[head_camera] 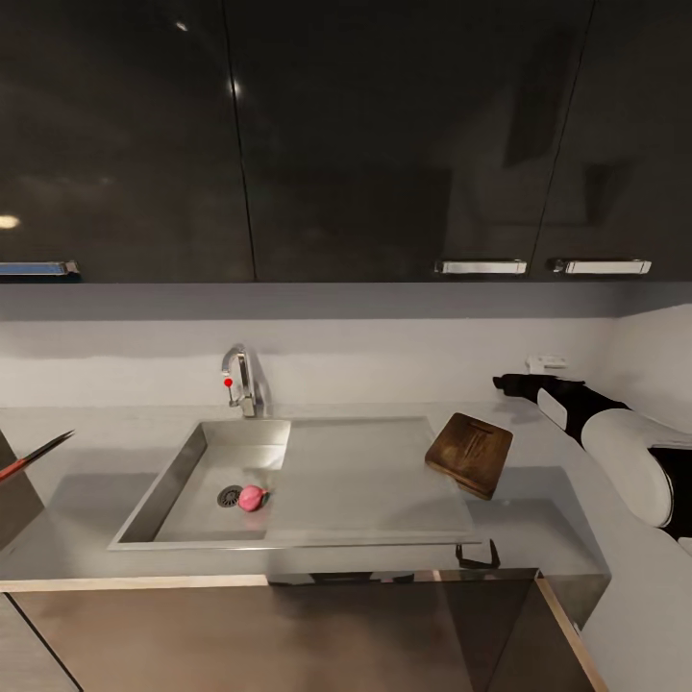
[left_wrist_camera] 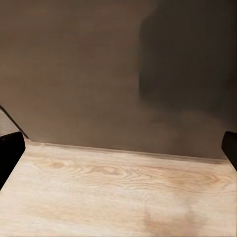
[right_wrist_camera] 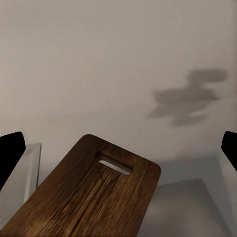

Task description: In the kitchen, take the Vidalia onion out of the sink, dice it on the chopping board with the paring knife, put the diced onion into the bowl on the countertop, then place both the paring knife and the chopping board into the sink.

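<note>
Nearest the right wrist camera, the chopping board (right_wrist_camera: pixel 94 197) reaches up from the bottom of the frame, its long axis running away from the lens and its slot handle at the far end. The right gripper (right_wrist_camera: pixel 118 148) has its fingers (right_wrist_camera: pixel 10 150) spread wide at the two frame edges. They are released, and neither touches the wood in this view.

In the head view the board (head_camera: pixel 470 453) sits right of centre, just beside the drainboard of the sink (head_camera: pixel 375 481). It looks tilted, with a shadow under its lower edge, and I cannot tell what carries it. The right arm (head_camera: pixel 615 452) comes in from the right edge.

The Vidalia onion (head_camera: pixel 252 497) lies in the basin, lower left of centre, touching or just beside the round drain. Its pointed tip faces right, so its long axis runs roughly across the frame. It is well apart from the board, across the drainboard.

The left gripper (left_wrist_camera: pixel 118 145) also has its fingers (left_wrist_camera: pixel 10 153) parted and empty. It looks at a pale wood floor (left_wrist_camera: pixel 118 197) and a dark cabinet front. The paring knife (head_camera: pixel 37 452) pokes in at the left edge of the head view, over the tabletop (head_camera: pixel 86 432).

The onion has not yet been fetched. The right arm is nearer the board. Reaching the bulb would mean going left and down into the basin and closing across its short axis.
</note>
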